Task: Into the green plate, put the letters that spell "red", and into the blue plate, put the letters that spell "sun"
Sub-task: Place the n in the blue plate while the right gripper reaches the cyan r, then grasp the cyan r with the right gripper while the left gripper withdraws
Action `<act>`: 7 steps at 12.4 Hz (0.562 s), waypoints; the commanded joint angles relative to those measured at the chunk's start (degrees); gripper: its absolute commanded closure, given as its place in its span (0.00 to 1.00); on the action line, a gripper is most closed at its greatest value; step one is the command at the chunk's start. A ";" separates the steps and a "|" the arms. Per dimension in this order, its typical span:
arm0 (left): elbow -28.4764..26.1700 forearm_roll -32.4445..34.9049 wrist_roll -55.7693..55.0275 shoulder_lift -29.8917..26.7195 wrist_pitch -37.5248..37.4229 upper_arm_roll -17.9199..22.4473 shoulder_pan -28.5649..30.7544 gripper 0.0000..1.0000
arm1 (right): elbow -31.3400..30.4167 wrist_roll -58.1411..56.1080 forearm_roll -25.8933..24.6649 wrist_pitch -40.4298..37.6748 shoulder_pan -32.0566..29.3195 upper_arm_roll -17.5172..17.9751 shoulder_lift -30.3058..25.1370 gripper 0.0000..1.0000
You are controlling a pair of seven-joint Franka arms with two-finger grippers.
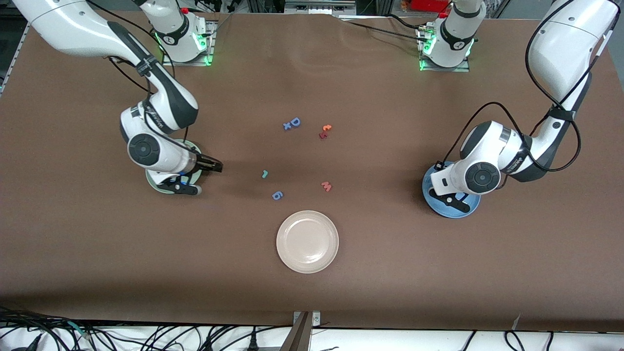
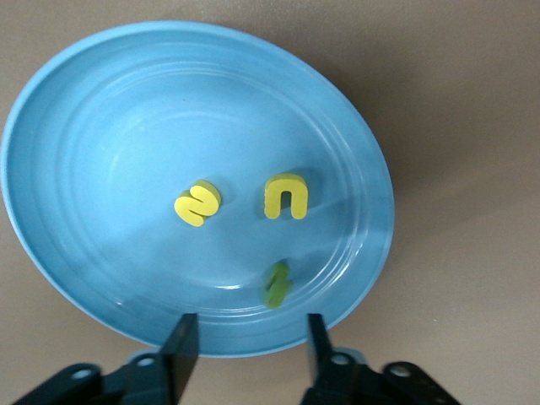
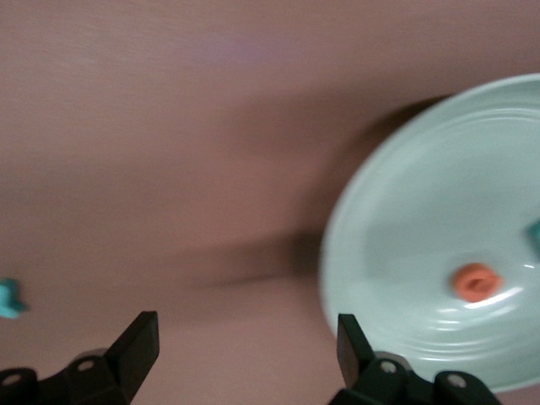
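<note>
My left gripper [image 2: 249, 346] [image 1: 456, 201] hangs open over the blue plate [image 2: 101, 110] [image 1: 438, 207], nothing between its fingers. In that plate lie a yellow "s" [image 2: 198, 203], a yellow "u" [image 2: 286, 196] and an olive-green "n" [image 2: 277, 283], blurred, near the rim. Open too, my right gripper [image 3: 249, 346] [image 1: 202, 177] sits at the edge of the green plate [image 3: 422, 194] [image 1: 155, 184]. The orange "e" [image 3: 477, 282] lies in it, with a teal letter [image 3: 535, 236] cut off by the frame. A teal "r" [image 1: 264, 174] [image 3: 8, 298] lies on the table between the arms, nearer the right one.
A cream-pink plate [image 1: 307, 241] sits nearest the front camera. Loose on the table: a blue "D" [image 1: 292, 123], a red and orange pair [image 1: 324, 131], a pink "w" [image 1: 326, 186] and a lilac "6" [image 1: 277, 195].
</note>
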 commanded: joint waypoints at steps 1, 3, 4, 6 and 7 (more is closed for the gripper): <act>0.92 0.77 0.89 -0.71 -0.32 -1.01 0.06 0.00 | 3.43 8.03 0.18 6.16 5.33 0.13 5.90 0.06; 3.72 -0.98 0.88 -2.02 -0.41 -3.38 0.58 0.00 | 5.62 14.45 -0.35 9.00 10.07 -0.14 8.53 0.06; 5.39 -2.47 0.88 -3.51 -0.59 -3.65 0.67 0.00 | 6.93 16.65 -0.44 9.09 12.19 -0.75 9.59 0.06; 9.60 -7.65 0.80 -6.67 -3.90 -3.56 0.58 0.00 | 9.48 19.74 -0.35 9.09 17.45 -4.51 10.22 0.07; 11.19 -7.93 0.80 -7.91 -7.23 -3.74 0.41 0.00 | 10.28 20.88 -0.44 9.09 20.09 -6.45 10.13 0.08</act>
